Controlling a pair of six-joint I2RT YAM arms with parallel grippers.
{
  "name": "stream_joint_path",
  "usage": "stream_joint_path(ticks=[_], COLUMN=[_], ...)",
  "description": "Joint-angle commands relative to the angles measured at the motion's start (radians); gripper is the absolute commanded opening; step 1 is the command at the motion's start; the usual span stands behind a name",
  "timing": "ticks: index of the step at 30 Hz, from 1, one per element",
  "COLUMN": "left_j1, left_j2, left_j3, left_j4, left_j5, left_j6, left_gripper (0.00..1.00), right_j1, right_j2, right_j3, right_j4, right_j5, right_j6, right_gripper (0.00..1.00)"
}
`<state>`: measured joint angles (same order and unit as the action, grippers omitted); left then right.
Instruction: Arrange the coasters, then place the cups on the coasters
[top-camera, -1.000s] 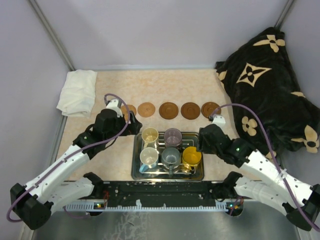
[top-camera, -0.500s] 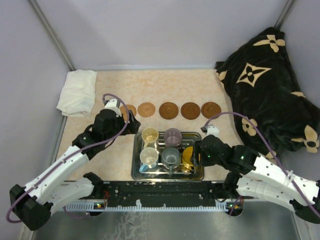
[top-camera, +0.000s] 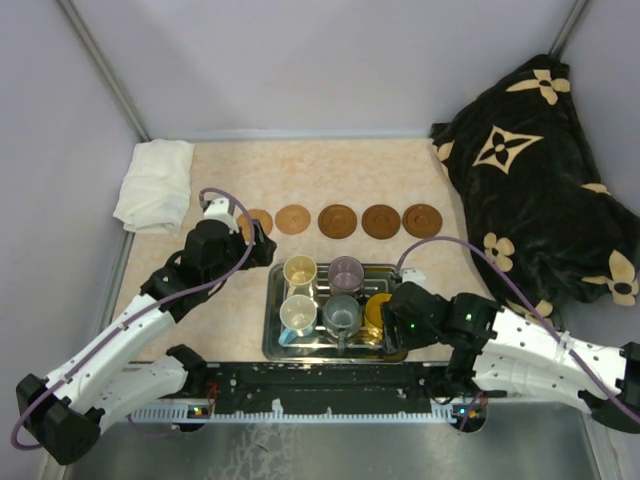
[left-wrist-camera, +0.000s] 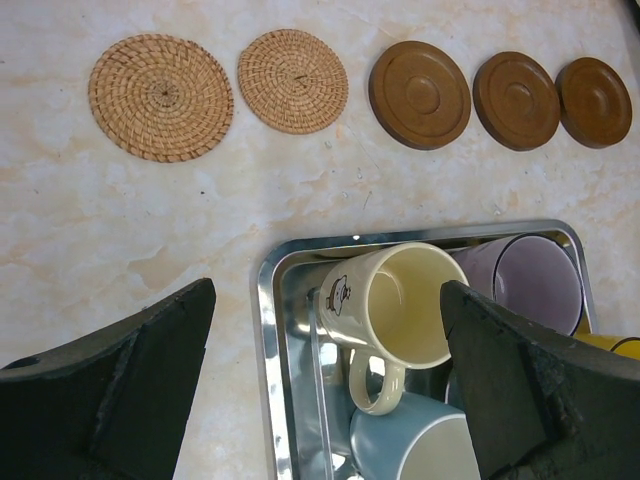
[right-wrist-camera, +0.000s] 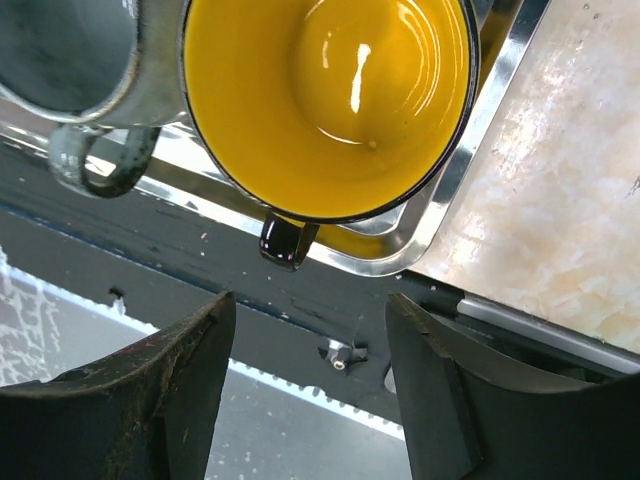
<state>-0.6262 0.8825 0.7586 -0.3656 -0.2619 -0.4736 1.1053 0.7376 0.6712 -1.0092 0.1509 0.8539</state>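
Note:
Five round coasters lie in a row behind the tray: two woven ones (left-wrist-camera: 161, 97) (left-wrist-camera: 293, 80) and three dark wooden ones (left-wrist-camera: 420, 94) (left-wrist-camera: 516, 86) (left-wrist-camera: 594, 88). The metal tray (top-camera: 270, 340) holds the cups: cream (top-camera: 300, 270), purple (top-camera: 347, 271), white with blue (top-camera: 298, 314), grey (top-camera: 341, 314) and orange-yellow (right-wrist-camera: 325, 95). My left gripper (left-wrist-camera: 330, 370) hangs wide open above the table just behind the tray's back left corner. My right gripper (right-wrist-camera: 310, 390) is open and empty just in front of the orange-yellow cup's dark handle (right-wrist-camera: 288, 243), covering part of that cup from above.
A folded white cloth (top-camera: 155, 185) lies at the back left. A black blanket with cream flowers (top-camera: 530, 170) fills the right side. The black rail (top-camera: 330, 385) at the near edge runs right under the tray.
My right arm has pulled back toward the near edge and swung over the orange-yellow cup, its jaws spreading wider. The left arm has barely shifted.

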Motion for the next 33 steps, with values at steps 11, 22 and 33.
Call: stream_joint_path(ticks=[11, 22, 33], left_j1=[-0.003, -0.003, -0.003], left_j2=[-0.021, -0.037, -0.039], left_j3=[0.003, -0.008, -0.025], left_j4=[-0.007, -0.017, -0.010], left_j5=[-0.024, -0.044, -0.053], left_j6=[0.013, 0.026, 0.013], left_gripper=[0.99, 0.99, 0.99], right_j1=[0.026, 0.030, 0.029], right_j2=[0.152, 0.267, 0.317], right_j3=[0.002, 0.004, 0.005], right_j4=[0.082, 0.130, 0.158], right_j5=[0.061, 0.123, 0.165], right_j6=[0.027, 0.055, 0.072], right_gripper=[0.61, 0.55, 0.41])
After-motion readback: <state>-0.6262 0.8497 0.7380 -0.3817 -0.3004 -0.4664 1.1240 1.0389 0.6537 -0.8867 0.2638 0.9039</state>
